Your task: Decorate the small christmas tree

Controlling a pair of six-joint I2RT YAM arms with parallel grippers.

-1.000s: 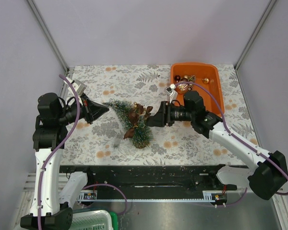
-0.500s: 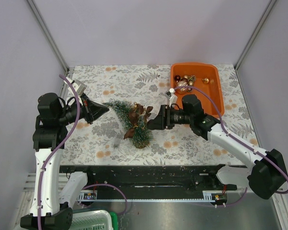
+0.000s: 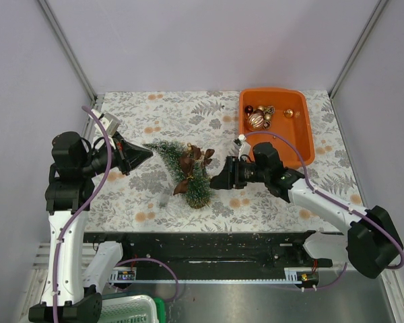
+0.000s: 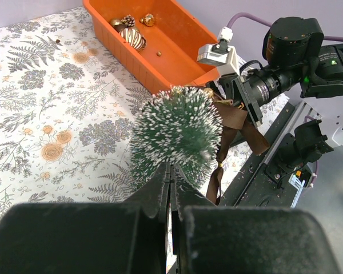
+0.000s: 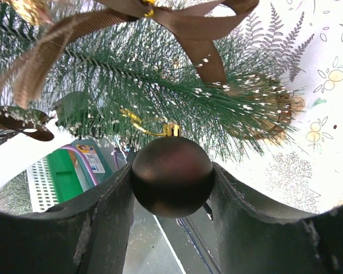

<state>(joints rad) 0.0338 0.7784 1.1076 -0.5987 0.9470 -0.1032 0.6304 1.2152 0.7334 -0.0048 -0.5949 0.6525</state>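
Observation:
The small christmas tree [image 3: 182, 171] leans tilted over the tablecloth, tip to the left and wooden base [image 5: 280, 114] toward the near edge. A brown ribbon bow [image 3: 192, 163] and small gold pieces hang on it. My left gripper [image 3: 148, 153] is shut on the tree's tip; in the left wrist view its jaws [image 4: 171, 171] meet at the frosted bristles [image 4: 177, 128]. My right gripper [image 3: 217, 182] is shut on a dark brown ball [image 5: 171, 176] with a gold cap and loop. It holds the ball against the lower branches [image 5: 160, 85], just right of the tree.
An orange tray [image 3: 303, 141] at the back right holds several ornaments [image 3: 259, 120]. A black rail [image 3: 202, 245] runs along the table's near edge. A green basket [image 3: 131, 309] sits below it at the left. Grey walls enclose the table.
My right gripper has moved with the ball toward the near edge and lower along the tree, away from the tray. The left gripper and the tree have stayed put.

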